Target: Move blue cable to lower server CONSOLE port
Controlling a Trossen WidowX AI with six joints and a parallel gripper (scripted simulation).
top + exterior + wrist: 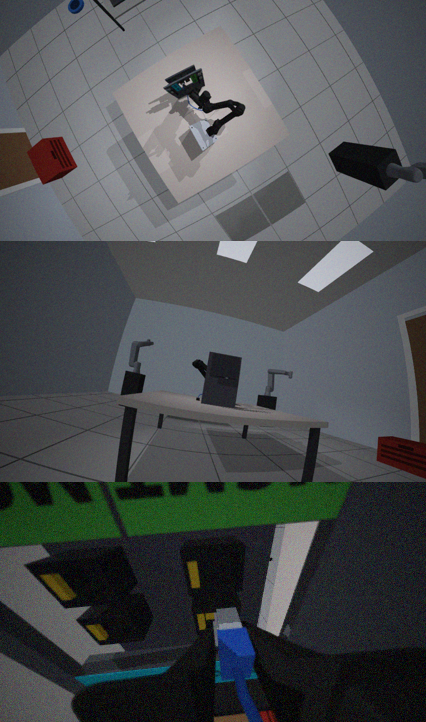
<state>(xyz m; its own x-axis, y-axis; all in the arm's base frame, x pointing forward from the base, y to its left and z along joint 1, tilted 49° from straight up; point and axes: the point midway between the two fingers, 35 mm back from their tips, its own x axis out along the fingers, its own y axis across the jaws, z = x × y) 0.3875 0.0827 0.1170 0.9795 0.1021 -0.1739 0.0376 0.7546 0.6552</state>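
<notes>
Probable step: alignment at a port, with engagement not discernible. Gripper (192, 93) (226, 628) closed on blue plug (236, 649), clear nose beside black port (216, 603). Next: confirm lower CONSOLE, align, push until click, release. Green label (225, 513): inverted, cropped lettering, not fully legible. Brands: none readable.

The black six-joint arm (222, 105) (199, 364) was bent at its elbow, its hand (226, 628) closed on the plug before the server panel.
</notes>
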